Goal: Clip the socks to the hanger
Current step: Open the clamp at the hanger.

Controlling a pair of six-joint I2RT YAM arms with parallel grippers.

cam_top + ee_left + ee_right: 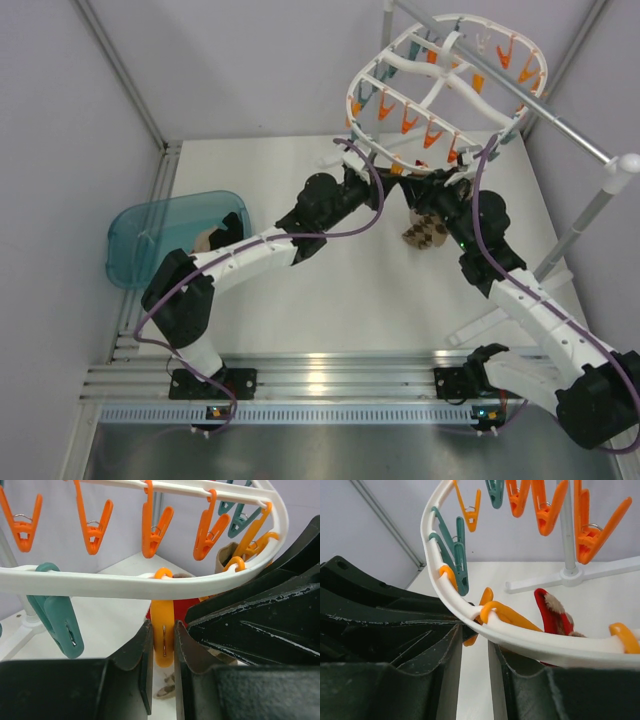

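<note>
Beyond the fingers of the left gripper [162, 630], the orange peg [163, 650] and the other arm [260, 615], a black bulk, cover part of the sock [181, 616]. Just past the fingers of the right gripper [475, 639], the hanger [535, 643] rim hides the sock's lower part. Whether those fingers grip anything, I can't make out.

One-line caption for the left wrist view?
Left end effector gripping an orange peg under the white hanger rim, red sock behind.

One hanger [395, 62] — one teal bin [140, 245]
</note>
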